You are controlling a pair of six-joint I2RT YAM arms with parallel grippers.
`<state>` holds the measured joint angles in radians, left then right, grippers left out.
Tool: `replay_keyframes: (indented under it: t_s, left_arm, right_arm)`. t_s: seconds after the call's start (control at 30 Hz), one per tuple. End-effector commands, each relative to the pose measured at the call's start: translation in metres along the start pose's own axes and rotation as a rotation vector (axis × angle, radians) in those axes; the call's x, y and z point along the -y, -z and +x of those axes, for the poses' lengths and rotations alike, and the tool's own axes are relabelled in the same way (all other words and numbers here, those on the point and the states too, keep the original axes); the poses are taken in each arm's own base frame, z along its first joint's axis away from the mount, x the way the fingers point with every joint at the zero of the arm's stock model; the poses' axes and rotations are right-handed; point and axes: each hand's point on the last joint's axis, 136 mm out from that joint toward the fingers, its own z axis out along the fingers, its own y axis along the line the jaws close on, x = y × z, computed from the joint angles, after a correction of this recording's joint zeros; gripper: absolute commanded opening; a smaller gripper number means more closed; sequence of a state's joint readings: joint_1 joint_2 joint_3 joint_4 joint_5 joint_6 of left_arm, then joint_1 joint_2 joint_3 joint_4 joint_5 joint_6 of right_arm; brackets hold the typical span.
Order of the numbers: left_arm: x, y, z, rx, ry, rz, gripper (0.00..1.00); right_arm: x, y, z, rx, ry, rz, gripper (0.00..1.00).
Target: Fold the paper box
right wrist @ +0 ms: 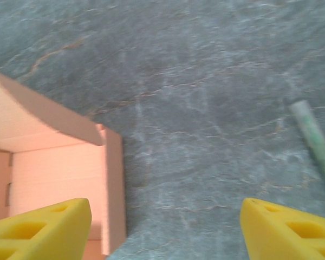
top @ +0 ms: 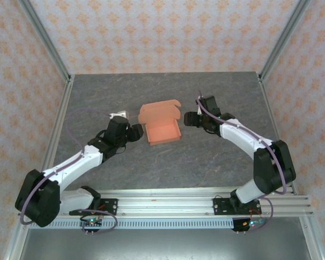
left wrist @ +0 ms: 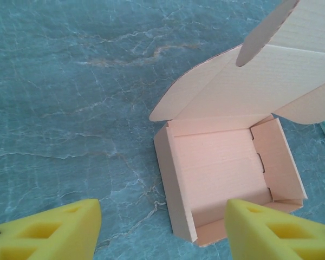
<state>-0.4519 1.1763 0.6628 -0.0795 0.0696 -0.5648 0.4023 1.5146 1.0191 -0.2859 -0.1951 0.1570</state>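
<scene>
The paper box (top: 163, 131) is a salmon-orange shallow tray at the table's middle, with its lid (top: 159, 112) standing open at the far side. My left gripper (top: 136, 132) sits just left of it, open. In the left wrist view the tray (left wrist: 227, 168) and raised lid (left wrist: 260, 81) lie ahead, and the tray's near-left corner falls between my yellow fingers (left wrist: 49, 233); the gripper (left wrist: 162, 235) holds nothing. My right gripper (top: 189, 118) is at the box's right side, open. In the right wrist view the gripper (right wrist: 165, 230) hovers above and to the right of the box's side wall (right wrist: 112, 189) without closing on it.
The grey marbled table (top: 206, 162) stretches around the box. Metal frame posts (top: 57, 124) and patterned walls close in the left, right and far sides. A thin pale green rod (right wrist: 314, 143) lies on the table to the right of the box.
</scene>
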Motion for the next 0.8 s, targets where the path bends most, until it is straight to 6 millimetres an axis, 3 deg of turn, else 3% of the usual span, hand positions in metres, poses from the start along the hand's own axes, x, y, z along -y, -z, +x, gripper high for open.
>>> replay_keyframes:
  t_s: [0.0,0.1,0.17,0.43,0.77]
  left_arm:
    - [0.003,0.011,-0.006,0.024,-0.048,0.011,0.62]
    - [0.013,0.018,-0.011,0.036,-0.04,0.052,0.62]
    - [0.015,0.02,-0.014,0.043,-0.038,0.064,0.62]
    - [0.018,0.021,-0.017,0.039,-0.052,0.061,0.62]
    - [0.015,0.019,-0.015,0.034,-0.057,0.047,0.63]
  right_arm:
    - [0.052,0.012,-0.007,0.003,-0.068,0.195,0.73]
    - [0.092,0.011,-0.002,-0.073,-0.06,0.357,0.71]
    - [0.102,0.003,0.004,-0.149,-0.051,0.382,0.7]
    - [0.118,-0.038,0.012,-0.313,-0.054,0.358,0.6]
    - [0.118,-0.068,0.017,-0.437,-0.004,0.333,0.47]
